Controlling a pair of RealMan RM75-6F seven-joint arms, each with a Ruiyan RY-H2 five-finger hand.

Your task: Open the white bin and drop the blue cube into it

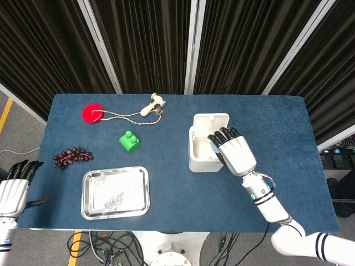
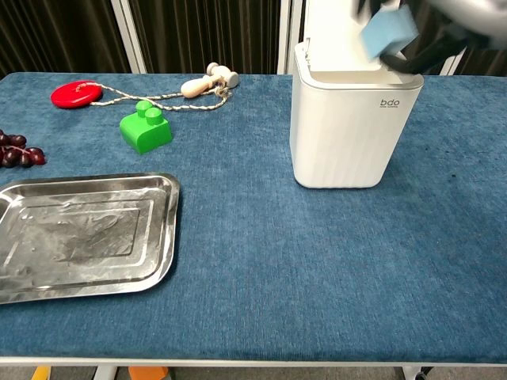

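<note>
The white bin (image 1: pixel 203 152) (image 2: pixel 348 127) stands right of the table's middle with its lid (image 1: pixel 211 118) tipped up at the back. My right hand (image 1: pixel 233 152) (image 2: pixel 444 32) hovers over the bin's open mouth and holds the blue cube (image 2: pixel 390 30), which shows just above the rim in the chest view. From the head view only a sliver of the cube (image 1: pixel 214 148) shows under the fingers. My left hand (image 1: pixel 15 188) stays off the table's near left corner, fingers apart, holding nothing.
A steel tray (image 1: pixel 115 192) lies at the near left. A green block (image 1: pixel 129 141), dark grapes (image 1: pixel 71 157), and a red disc (image 1: pixel 92 113) tied by cord to a wooden handle (image 1: pixel 150 105) sit at the back left.
</note>
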